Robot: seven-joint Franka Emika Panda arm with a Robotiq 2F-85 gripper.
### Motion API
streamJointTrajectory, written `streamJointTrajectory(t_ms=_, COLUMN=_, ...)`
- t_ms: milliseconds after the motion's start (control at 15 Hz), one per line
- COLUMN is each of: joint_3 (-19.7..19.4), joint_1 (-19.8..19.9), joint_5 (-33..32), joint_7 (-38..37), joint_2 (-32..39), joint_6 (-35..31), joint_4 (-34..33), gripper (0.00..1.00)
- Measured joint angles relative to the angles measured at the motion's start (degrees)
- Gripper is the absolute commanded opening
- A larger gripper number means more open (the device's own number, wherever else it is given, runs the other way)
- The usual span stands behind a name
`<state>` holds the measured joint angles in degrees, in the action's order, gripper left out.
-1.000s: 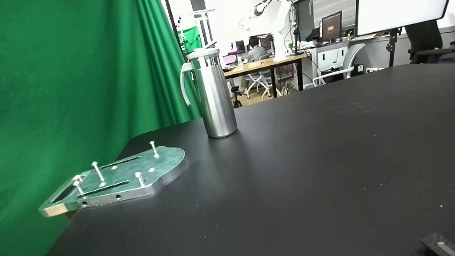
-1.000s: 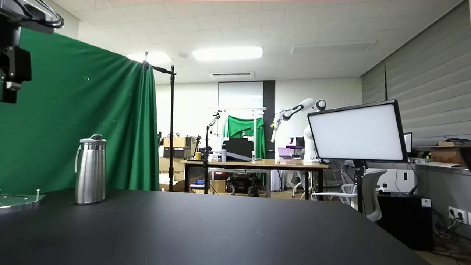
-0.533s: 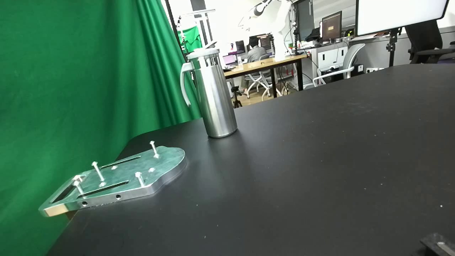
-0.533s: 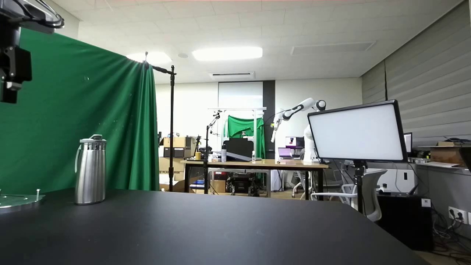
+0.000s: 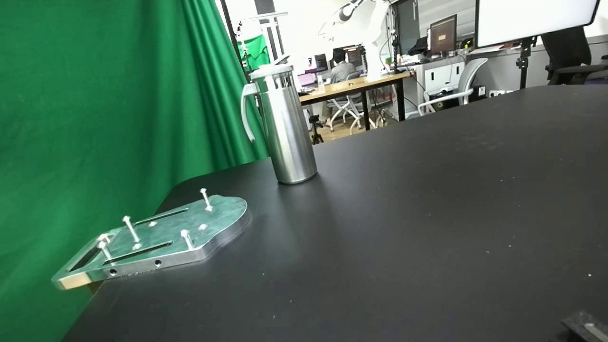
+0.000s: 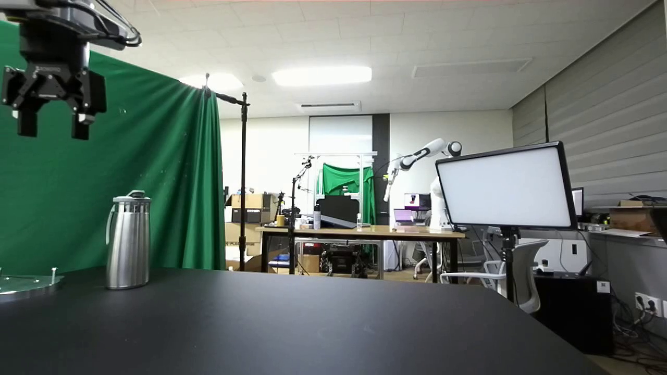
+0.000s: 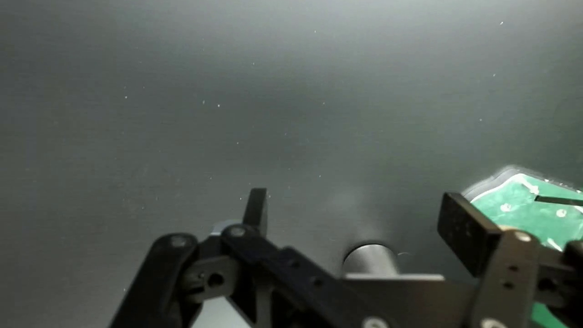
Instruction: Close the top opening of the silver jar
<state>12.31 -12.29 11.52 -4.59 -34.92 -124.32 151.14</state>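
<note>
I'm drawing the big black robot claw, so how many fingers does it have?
2. In an exterior view, one finger is nearer the picture's left edge; the other finger hangs across the open gap, to its right. None look hidden.

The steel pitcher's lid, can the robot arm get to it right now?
Probably yes: in an exterior view, the open jaws hang higher than the lid, with nothing visible between; they'd likely need to move over and down.
</note>
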Motion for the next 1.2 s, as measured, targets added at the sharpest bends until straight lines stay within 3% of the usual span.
streamJointTrajectory(t_ms=600, joint_3=-1.0, joint_1=3.0, joint_5=-6.4, joint_7=2.4, joint_2=19.0, joint_6=-0.2, joint_4=-20.1, gripper=0.03)
streamJointTrajectory(t_ms=1200, joint_3=-0.5, joint_1=1.7, joint_5=-8.7, joint_7=2.7, joint_2=39.1, joint_6=9.5, joint_4=-44.5, gripper=0.01)
